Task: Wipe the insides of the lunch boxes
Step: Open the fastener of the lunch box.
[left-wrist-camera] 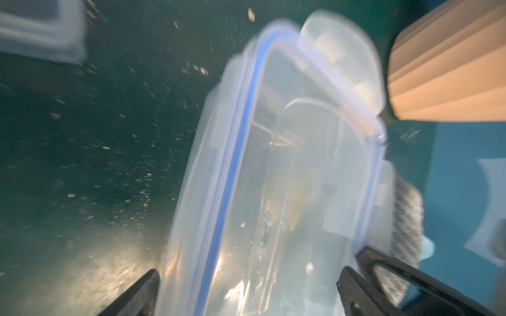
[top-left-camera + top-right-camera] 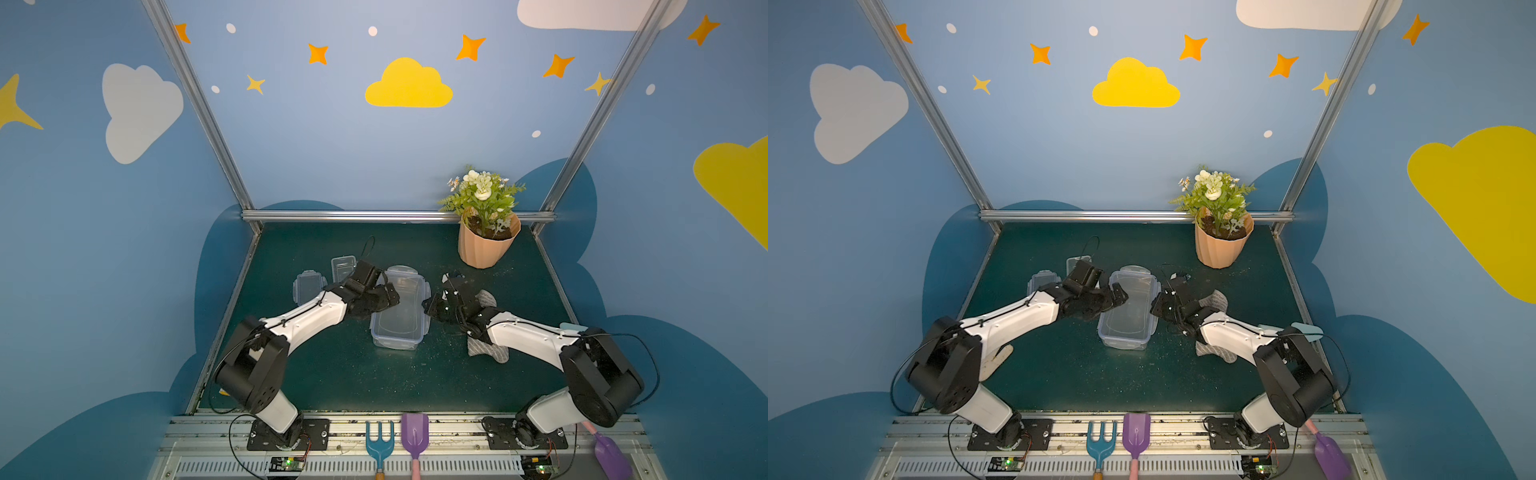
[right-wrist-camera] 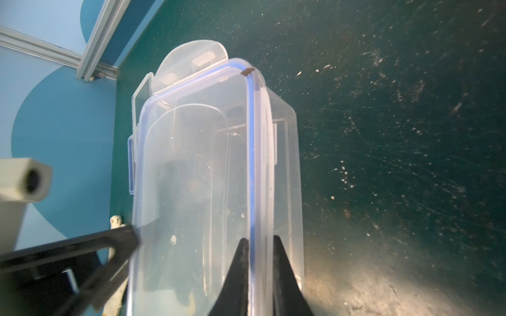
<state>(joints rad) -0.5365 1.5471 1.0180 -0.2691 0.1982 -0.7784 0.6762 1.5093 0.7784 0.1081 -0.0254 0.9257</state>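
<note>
One blue-trimmed lid (image 2: 401, 299) covers the large lunch box (image 2: 392, 340), cloth (image 2: 488, 353) nearby.

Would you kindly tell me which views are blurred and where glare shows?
Left wrist view: motion blur throughout, smearing the large lunch box; right wrist view: lid crisp, glare on the table; both top views: sharp, evenly lit.

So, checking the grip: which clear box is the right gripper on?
The large lunch box mid-table: the right gripper pinches its blue-trimmed edge. The two smaller clear pieces lie untouched, farther left.
</note>
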